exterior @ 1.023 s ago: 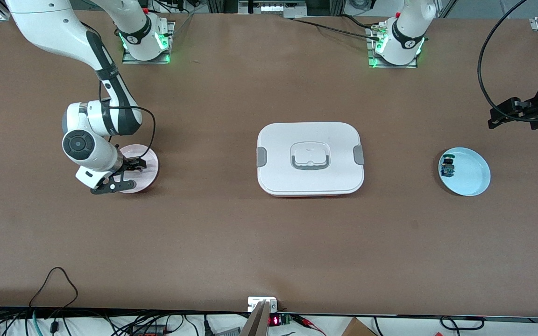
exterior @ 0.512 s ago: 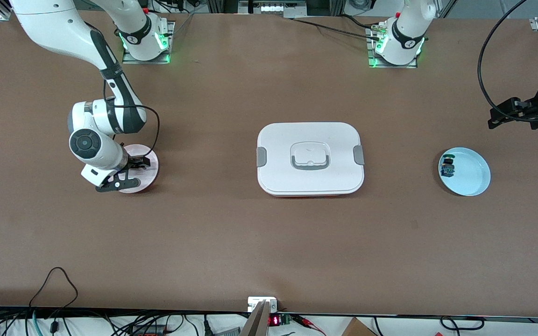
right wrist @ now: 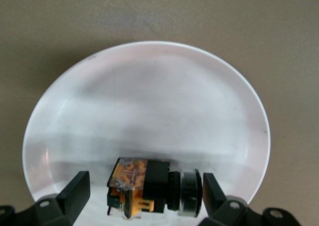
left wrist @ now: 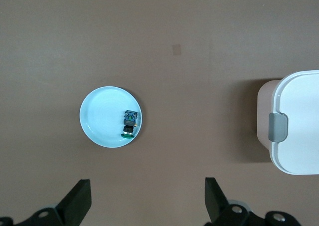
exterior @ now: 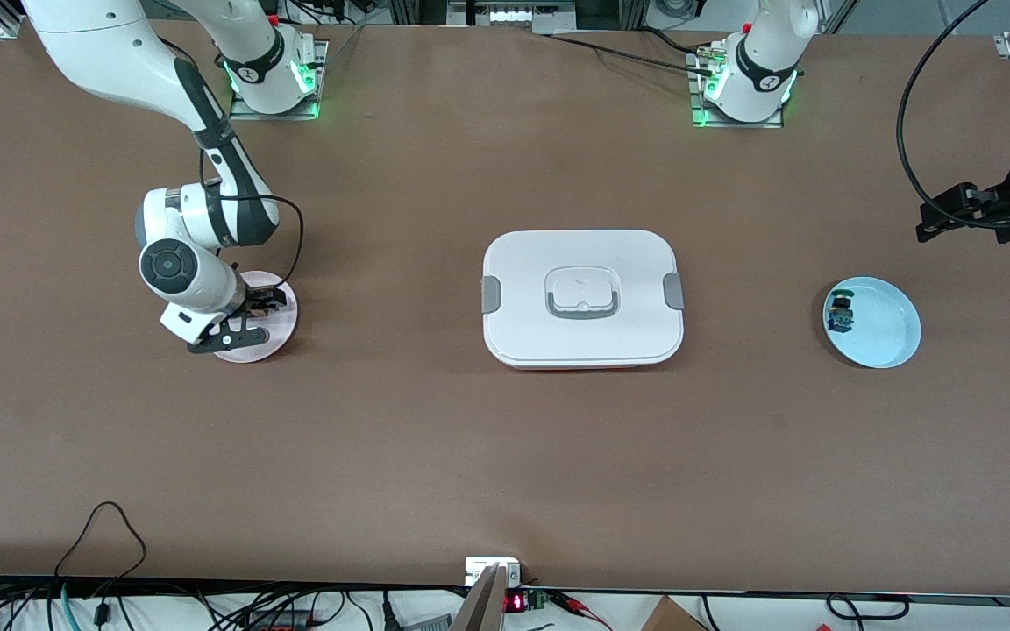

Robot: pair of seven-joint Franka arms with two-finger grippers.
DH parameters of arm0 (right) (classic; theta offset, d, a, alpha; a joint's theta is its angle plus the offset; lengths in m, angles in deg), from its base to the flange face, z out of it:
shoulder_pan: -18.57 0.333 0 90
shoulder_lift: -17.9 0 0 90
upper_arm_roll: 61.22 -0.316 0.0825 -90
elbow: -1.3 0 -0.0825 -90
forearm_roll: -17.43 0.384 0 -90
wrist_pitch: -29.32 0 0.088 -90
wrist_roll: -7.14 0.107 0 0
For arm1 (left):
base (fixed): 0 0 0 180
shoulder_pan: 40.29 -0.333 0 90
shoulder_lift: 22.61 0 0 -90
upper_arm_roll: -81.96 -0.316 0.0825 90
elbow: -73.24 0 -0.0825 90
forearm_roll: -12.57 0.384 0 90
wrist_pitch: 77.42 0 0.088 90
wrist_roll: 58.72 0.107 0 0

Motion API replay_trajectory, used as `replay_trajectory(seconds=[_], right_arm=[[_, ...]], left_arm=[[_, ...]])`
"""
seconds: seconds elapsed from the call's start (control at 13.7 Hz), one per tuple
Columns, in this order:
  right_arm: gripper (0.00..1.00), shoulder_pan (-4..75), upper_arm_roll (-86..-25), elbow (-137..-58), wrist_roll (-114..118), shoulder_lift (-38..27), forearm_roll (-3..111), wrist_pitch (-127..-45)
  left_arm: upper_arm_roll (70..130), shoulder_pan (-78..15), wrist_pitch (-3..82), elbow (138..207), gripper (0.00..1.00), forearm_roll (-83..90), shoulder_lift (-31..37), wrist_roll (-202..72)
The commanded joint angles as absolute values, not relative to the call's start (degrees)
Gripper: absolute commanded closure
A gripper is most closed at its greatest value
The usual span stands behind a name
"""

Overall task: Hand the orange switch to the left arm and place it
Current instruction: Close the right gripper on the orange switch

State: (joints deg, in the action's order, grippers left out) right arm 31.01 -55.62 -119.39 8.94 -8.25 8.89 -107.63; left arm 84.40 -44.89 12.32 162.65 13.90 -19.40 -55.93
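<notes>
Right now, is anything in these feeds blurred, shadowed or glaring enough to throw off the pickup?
Right wrist view: the orange switch reads sharp on the pink plate, with a soft smeared shadow across the plate and the right gripper open around the switch. Left wrist view: even light, blue plate crisp. Front view: the box casts only a slight shadow; no glare.

The right pincer point(exterior: 242, 320) hangs low over a pink plate point(exterior: 273, 329) on the table point(exterior: 505, 456). Toward the left arm's end sits the white box point(exterior: 582, 298), then a blue plate point(exterior: 882, 329) holding a small part point(exterior: 840, 314); the left pincer point(exterior: 939, 219) waits above it.
</notes>
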Motion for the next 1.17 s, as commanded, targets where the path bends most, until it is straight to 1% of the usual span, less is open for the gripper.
replay_trajectory(seconds=[0.0, 0.22, 0.29, 0.37, 0.44, 0.66, 0.73, 0.88, 0.95, 1.1], right_arm=[[0.00, 31.1, -55.6, -120.8, 8.8, -7.7, 7.9, -108.8], [0.00, 30.9, -55.5, -120.8, 8.4, -8.1, 7.9, -108.9], [0.04, 30.7, -55.4, -120.8, 8.4, -8.2, 7.9, -108.9], [0.25, 30.4, -55.4, -120.8, 8.3, -8.3, 7.8, -108.9], [0.42, 30.3, -55.4, -120.8, 8.4, -8.3, 7.9, -108.8], [0.73, 30.3, -55.5, -120.8, 8.2, -8.3, 7.8, -108.3], [0.79, 30.4, -55.5, -120.7, 8.1, -8.1, 7.9, -108.3], [0.86, 30.3, -55.5, -119.9, 7.8, -7.8, 8.0, -108.3], [0.87, 30.3, -55.6, -119.3, 7.6, -7.2, 8.2, -108.2], [0.87, 30.3, -55.7, -117.2, 7.1, -6.0, 8.3, -105.3]], left_arm=[[84.6, -44.7, 11.2, 160.7, 0.00, 13.8, -18.6, -55.7], [84.6, -44.7, 11.4, 160.6, 0.00, 13.6, -18.5, -55.6], [84.6, -44.7, 11.3, 160.5, 0.00, 13.5, -18.6, -55.5], [84.6, -44.7, 11.3, 160.5, 0.00, 12.8, -18.5, -55.4], [84.7, -44.6, 11.2, 160.4, 0.00, 12.6, -18.7, -55.4], [85.1, -44.4, 11.0, 158.8, 0.00, 11.3, -18.6, -55.6], [85.6, -44.4, 10.9, 158.9, 0.00, 11.2, -18.4, -55.6], [85.6, -44.3, 10.8, 158.9, 0.00, 11.2, -18.4, -55.6], [85.6, -44.4, 10.8, 159.0, 0.00, 11.2, -18.3, -55.6], [85.6, -44.3, 10.9, 158.8, 0.00, 11.2, -18.1, -55.5]])
